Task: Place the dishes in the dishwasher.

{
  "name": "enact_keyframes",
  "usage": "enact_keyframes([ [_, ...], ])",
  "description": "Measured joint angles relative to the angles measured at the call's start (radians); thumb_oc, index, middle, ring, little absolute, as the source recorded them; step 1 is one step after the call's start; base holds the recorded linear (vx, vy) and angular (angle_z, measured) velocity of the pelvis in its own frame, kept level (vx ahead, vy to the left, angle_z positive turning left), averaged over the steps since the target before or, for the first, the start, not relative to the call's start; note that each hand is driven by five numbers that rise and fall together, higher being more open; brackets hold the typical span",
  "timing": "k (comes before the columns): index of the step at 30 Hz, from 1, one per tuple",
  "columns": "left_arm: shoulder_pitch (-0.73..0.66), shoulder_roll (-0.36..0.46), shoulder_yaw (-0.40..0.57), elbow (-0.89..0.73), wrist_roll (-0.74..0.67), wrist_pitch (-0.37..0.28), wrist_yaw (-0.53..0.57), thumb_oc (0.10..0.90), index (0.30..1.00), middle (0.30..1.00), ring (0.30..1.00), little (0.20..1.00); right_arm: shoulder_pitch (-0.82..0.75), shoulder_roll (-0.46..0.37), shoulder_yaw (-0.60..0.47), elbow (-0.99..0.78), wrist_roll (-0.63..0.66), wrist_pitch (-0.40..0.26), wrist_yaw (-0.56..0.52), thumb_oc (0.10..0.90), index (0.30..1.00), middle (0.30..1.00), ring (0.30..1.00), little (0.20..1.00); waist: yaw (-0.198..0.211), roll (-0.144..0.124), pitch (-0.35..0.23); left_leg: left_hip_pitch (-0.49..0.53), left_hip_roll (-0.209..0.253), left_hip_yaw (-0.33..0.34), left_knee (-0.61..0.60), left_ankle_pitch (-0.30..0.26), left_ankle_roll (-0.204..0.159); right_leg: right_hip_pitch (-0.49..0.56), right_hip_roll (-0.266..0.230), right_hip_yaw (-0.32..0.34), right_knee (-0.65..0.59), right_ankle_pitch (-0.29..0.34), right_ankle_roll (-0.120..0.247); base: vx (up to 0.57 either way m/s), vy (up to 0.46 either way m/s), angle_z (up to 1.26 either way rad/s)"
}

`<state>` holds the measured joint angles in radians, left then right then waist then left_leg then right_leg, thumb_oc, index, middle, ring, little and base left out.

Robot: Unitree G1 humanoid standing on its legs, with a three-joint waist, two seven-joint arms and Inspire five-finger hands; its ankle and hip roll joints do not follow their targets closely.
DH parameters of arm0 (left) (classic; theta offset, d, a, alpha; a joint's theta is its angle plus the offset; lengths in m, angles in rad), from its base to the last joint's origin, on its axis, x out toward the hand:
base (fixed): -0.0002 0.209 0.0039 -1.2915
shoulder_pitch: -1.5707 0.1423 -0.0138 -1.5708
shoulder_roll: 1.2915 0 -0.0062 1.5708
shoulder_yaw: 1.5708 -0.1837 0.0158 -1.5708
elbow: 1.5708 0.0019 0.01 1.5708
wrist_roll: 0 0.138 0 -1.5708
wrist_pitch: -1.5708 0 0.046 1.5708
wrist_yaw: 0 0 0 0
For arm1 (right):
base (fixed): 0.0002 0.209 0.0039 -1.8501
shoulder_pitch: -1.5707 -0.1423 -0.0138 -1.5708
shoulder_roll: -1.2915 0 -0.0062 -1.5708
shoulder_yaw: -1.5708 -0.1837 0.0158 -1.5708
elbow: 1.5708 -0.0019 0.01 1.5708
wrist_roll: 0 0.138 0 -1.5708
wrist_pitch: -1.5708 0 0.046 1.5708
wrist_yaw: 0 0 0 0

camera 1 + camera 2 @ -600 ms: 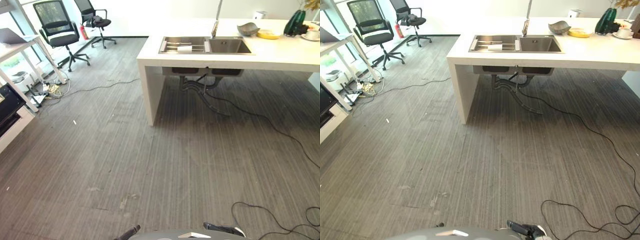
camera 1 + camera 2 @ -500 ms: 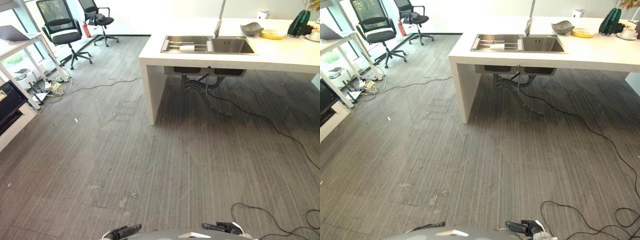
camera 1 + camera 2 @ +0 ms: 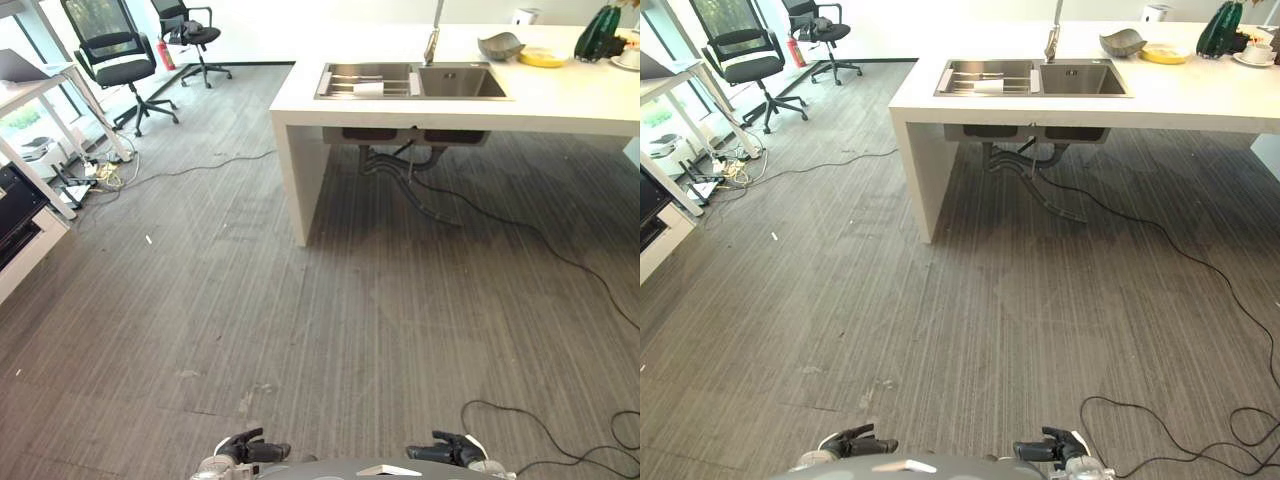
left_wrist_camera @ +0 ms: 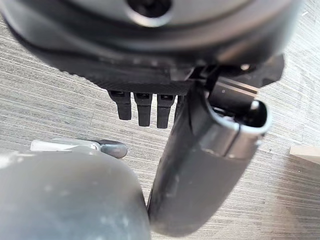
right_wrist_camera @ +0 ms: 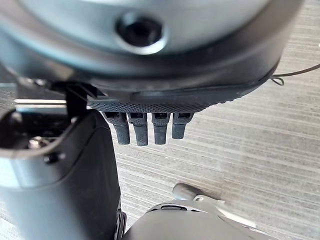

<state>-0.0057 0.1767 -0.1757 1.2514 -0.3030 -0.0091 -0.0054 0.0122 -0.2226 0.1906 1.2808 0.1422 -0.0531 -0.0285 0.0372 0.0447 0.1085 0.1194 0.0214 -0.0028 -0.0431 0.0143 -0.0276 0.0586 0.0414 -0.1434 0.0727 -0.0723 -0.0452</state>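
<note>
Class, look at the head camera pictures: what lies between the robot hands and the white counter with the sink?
In the left eye view, bare grey carpet separates both robot hands, left and right, from the counter; a black cable trails across it at the right.

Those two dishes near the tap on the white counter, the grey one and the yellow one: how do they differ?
The grey bowl is deep, with a raised uneven rim; the yellow dish is flat and low. The grey bowl stands nearer the tap, the yellow dish farther along the counter, toward the green vase. Both rest on the counter beside the sink, with neither robot hand near them.
</note>
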Motion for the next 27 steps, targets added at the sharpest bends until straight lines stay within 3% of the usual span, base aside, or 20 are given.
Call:
enact_keyframes([
  [13, -0.017, -0.004, -0.045, 0.001, 0.043, 0.017, 0.01, 0.8, 0.9, 0.9, 0.9, 0.9, -0.019, 0.001, -0.045, 0.005, 0.053, 0.0, -0.001, 0.8, 0.9, 0.9, 0.9, 0.9, -0.05, 0.027, -0.002, 0.008, 0.013, 0.048, -0.003, -0.004, -0.005, -0.016, 0.013, 0.042, 0.011, 0.005, 0.001, 0.01, -0.02, -0.12],
  [18, -0.018, -0.011, -0.043, 0.011, 0.042, 0.017, 0.01, 0.8, 0.9, 0.9, 0.9, 0.9, -0.019, -0.001, -0.052, 0.013, 0.058, 0.0, 0.001, 0.8, 0.9, 0.9, 0.9, 0.9, -0.052, 0.032, -0.005, 0.01, 0.016, 0.05, -0.003, -0.005, -0.007, -0.015, 0.016, 0.044, 0.011, 0.005, 0.0, 0.03, -0.038, -0.02],
  [27, -0.019, -0.02, 0.003, 0.052, 0.04, 0.017, 0.01, 0.8, 0.9, 0.9, 0.9, 0.9, -0.025, -0.003, -0.051, 0.019, 0.058, -0.001, 0.001, 0.8, 0.9, 0.9, 0.9, 0.9, -0.057, 0.033, -0.003, 0.008, 0.03, 0.057, 0.028, -0.014, -0.034, -0.022, 0.03, 0.052, 0.037, -0.019, -0.035, 0.02, -0.082, -0.05],
])
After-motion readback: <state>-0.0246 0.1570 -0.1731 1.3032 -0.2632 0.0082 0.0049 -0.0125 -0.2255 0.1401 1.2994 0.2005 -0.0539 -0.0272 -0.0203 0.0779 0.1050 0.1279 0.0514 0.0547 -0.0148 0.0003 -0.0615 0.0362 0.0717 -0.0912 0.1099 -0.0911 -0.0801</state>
